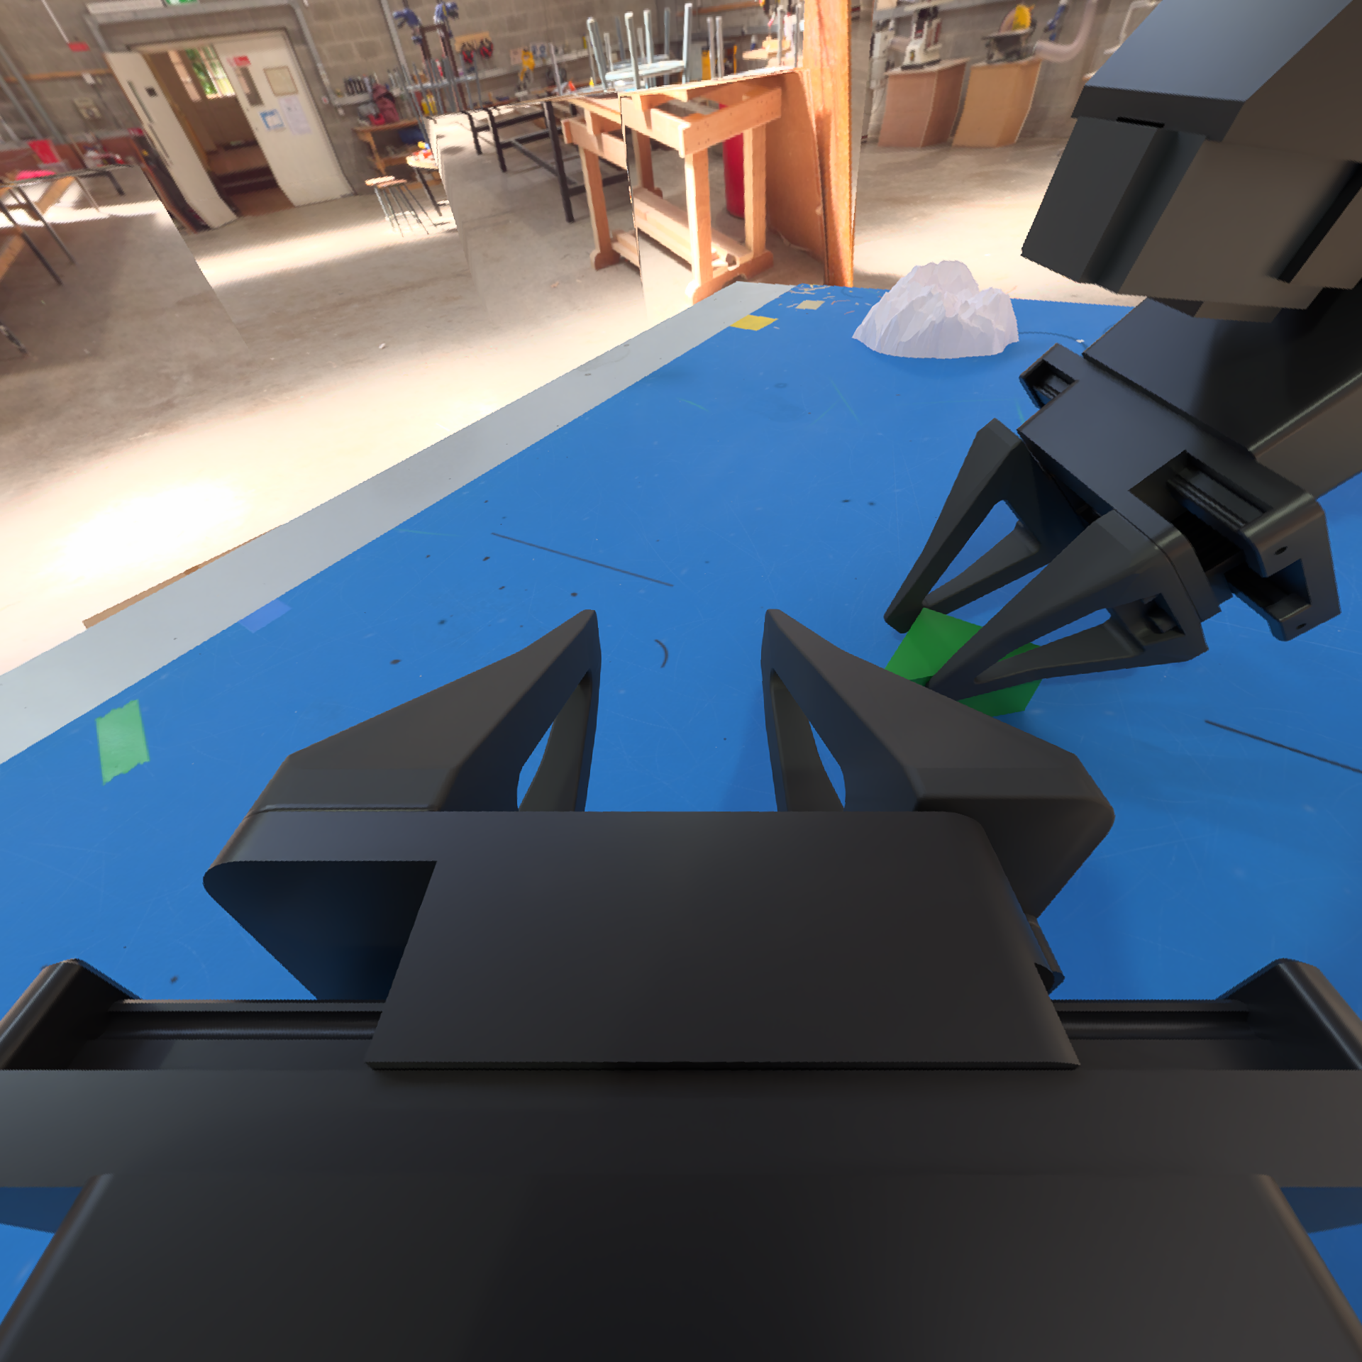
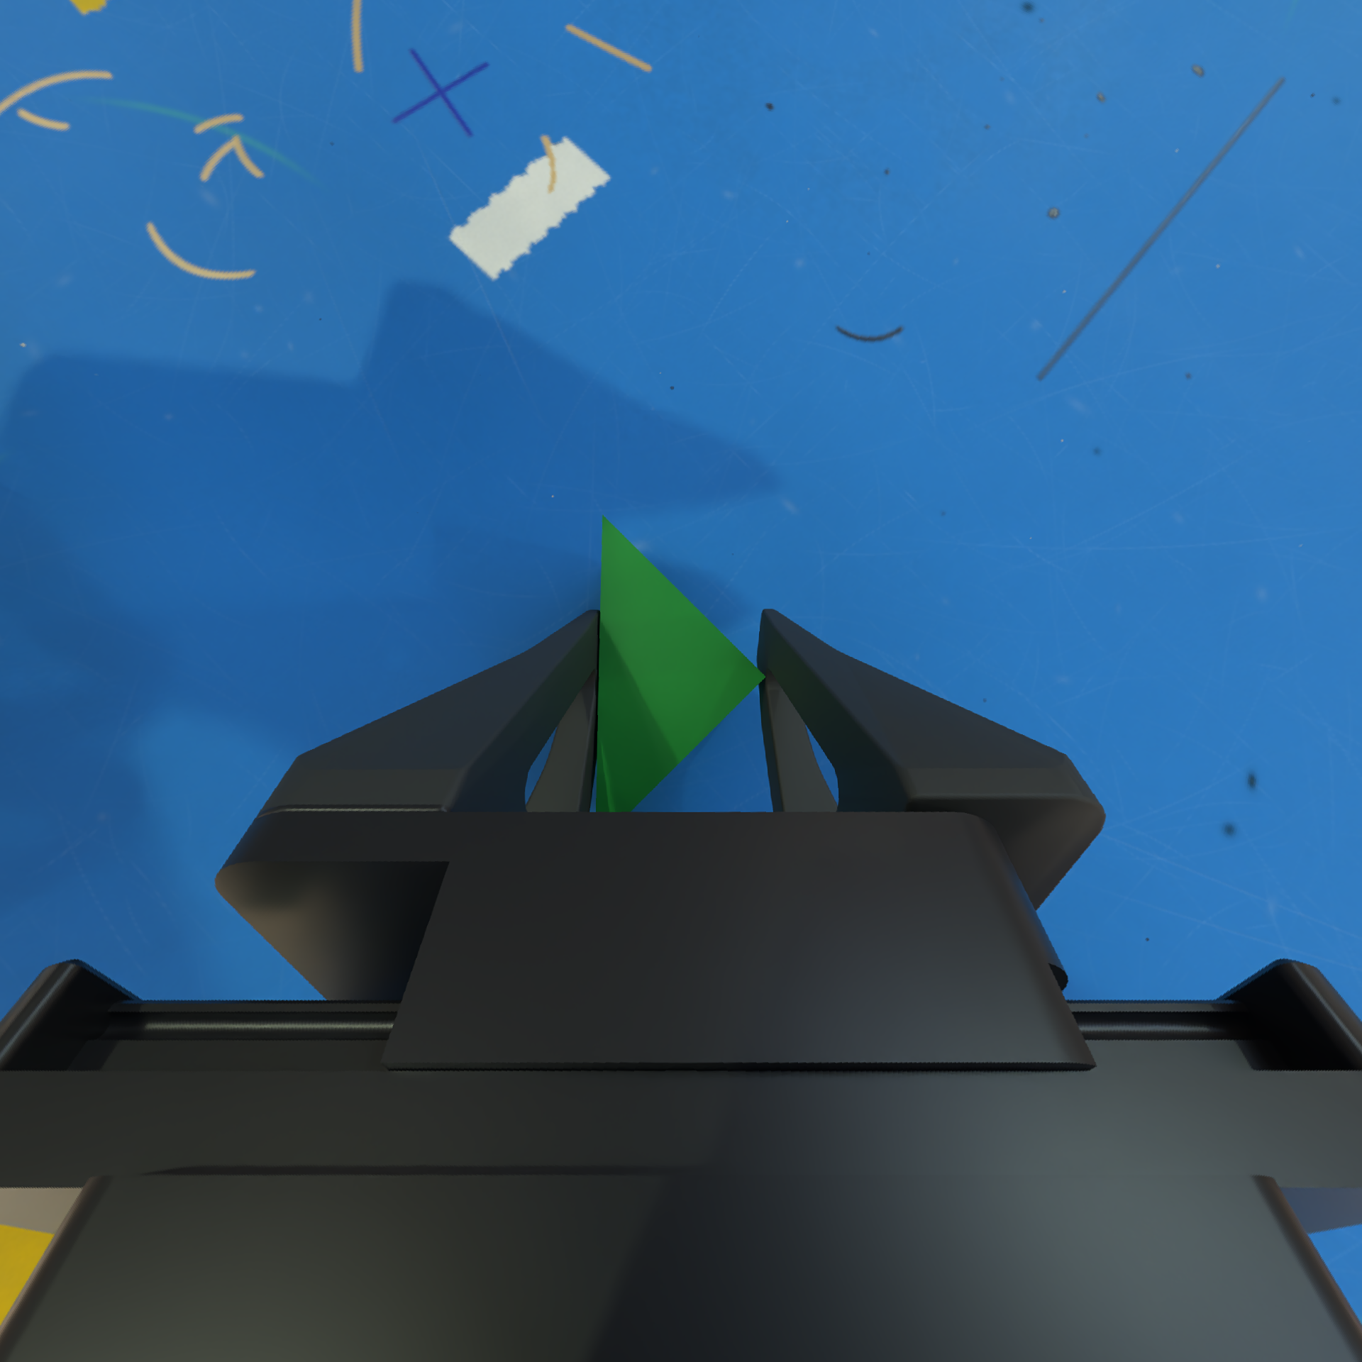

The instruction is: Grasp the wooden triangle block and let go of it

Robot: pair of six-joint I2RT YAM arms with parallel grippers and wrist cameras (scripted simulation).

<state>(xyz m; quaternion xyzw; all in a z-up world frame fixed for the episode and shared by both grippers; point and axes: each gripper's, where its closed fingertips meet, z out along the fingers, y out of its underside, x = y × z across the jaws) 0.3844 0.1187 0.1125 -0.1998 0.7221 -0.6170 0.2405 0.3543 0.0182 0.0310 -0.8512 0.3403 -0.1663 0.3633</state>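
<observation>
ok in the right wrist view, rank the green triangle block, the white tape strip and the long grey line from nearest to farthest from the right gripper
1. green triangle block: between the fingers of the right gripper, touching both.
2. white tape strip: ahead, a little left.
3. long grey line: ahead, far right. Its near end sits about level with the tape, so 2 and 3 are nearly too close to call.
</observation>
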